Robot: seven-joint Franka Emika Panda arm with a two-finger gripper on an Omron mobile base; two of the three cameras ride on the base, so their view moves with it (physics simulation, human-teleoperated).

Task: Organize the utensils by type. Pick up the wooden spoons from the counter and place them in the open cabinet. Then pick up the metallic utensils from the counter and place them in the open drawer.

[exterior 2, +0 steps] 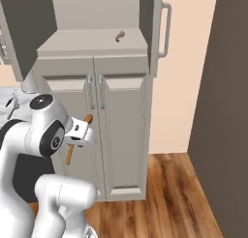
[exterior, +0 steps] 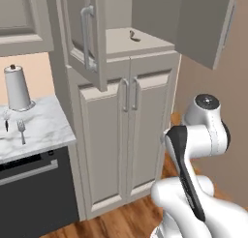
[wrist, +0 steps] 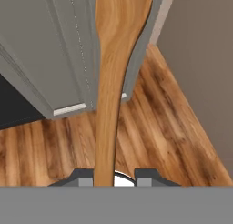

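Nearest the lens, the wooden spoon (wrist: 111, 95) runs up the middle of the hand view, its handle pinched between the two dark finger tips of the gripper (wrist: 113, 178) and its oval bowl at the top. Behind it are the tall grey-beige cupboard doors (wrist: 59, 45) and the wood plank floor (wrist: 150, 136). In the right base view the white arm (exterior 2: 43, 130) holds that spoon (exterior 2: 77, 138) in front of the lower double doors (exterior 2: 104, 130), the jaws closed on it. Above those doors the open cabinet (exterior: 140, 41) shows its shelf with a small dark-brown curved object (exterior: 134, 36) lying on it, its door (exterior: 85, 34) swung wide. Off to the left, the marble counter (exterior: 43, 128) carries a white paper towel roll (exterior: 18, 89), the silver fork (exterior: 21, 131) and, just beside the fork, a thin black-handled utensil (exterior: 7, 125).
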